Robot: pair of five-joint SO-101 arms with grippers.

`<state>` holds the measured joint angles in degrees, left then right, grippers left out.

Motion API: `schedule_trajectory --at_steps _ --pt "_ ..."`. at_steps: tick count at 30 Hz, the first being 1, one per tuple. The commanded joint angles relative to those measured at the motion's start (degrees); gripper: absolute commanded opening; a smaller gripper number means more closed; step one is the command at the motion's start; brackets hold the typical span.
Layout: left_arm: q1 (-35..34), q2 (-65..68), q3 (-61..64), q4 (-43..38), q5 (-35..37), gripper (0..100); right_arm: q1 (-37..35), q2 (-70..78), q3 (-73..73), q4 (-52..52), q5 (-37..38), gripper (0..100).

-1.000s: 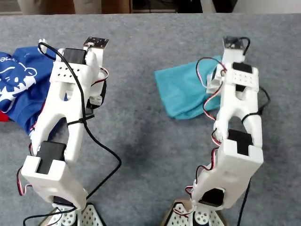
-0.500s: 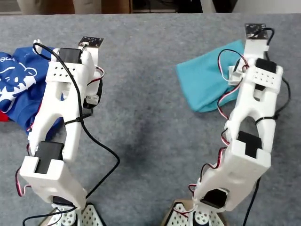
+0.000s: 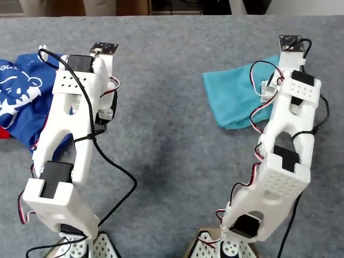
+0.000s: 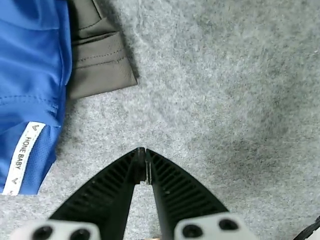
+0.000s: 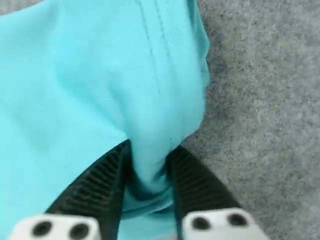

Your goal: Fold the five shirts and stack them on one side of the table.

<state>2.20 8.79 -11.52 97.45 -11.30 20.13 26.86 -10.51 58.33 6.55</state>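
A folded teal shirt (image 3: 234,99) lies on the grey table at the right. My right gripper (image 5: 146,162) is opening on the teal shirt (image 5: 100,85), with a bunch of cloth loose between its black fingers (image 5: 107,175). The right arm (image 3: 287,123) stands over the shirt's right edge. A blue shirt (image 3: 24,97) with a white print lies at the far left, on top of a dark olive garment (image 4: 97,55). My left gripper (image 4: 144,162) is shut and holds nothing, just above bare carpet beside the blue shirt (image 4: 30,80).
Grey carpet-like cloth (image 3: 161,140) covers the whole table. A bit of red fabric (image 3: 4,134) shows at the left edge under the blue shirt. The left arm (image 3: 70,134) with its black cable lies beside the blue shirt. Open table lies between the arms.
The right arm has swung to the right and dragged the teal shirt with it toward the table's right side. The left arm has hardly moved.
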Motion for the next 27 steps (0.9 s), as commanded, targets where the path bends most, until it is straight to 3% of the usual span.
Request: schedule_trajectory --at_steps 1,4,9,13,15,19,21,25,27 --pt "-0.62 -3.12 -0.88 0.35 -0.35 2 2.59 -2.07 -4.0 0.7 -9.32 24.0" --pt "-1.41 -3.38 -1.41 -0.09 0.62 2 2.59 -4.53 -5.41 3.78 -9.85 23.0" --pt "-10.2 -6.99 -3.87 -3.34 8.88 2 2.15 -8.57 -8.48 8.79 -9.93 20.5" --pt "-18.9 -10.59 -4.31 -3.78 8.88 2 2.15 -11.3 -10.77 13.71 -9.49 6.5" --pt "-23.91 -11.56 -4.04 -5.54 8.88 2 1.8 -12.26 -11.03 16.44 -5.54 0.0" --pt "-32.97 -10.59 -3.96 -10.73 8.79 2 -1.45 -14.46 -11.3 25.49 -3.78 1.2" --pt "-35.96 -9.36 -4.31 -12.66 8.79 7 -3.21 -15.43 -11.21 28.13 -3.52 1.2" --pt "-38.59 -4.7 0.26 -23.74 9.41 23 -5.93 -16.57 -10.95 29.19 -3.52 1.2" --pt "-38.86 0.22 4.4 -32.44 9.14 24 -7.43 -16.84 -11.47 30.24 -3.6 1.2"
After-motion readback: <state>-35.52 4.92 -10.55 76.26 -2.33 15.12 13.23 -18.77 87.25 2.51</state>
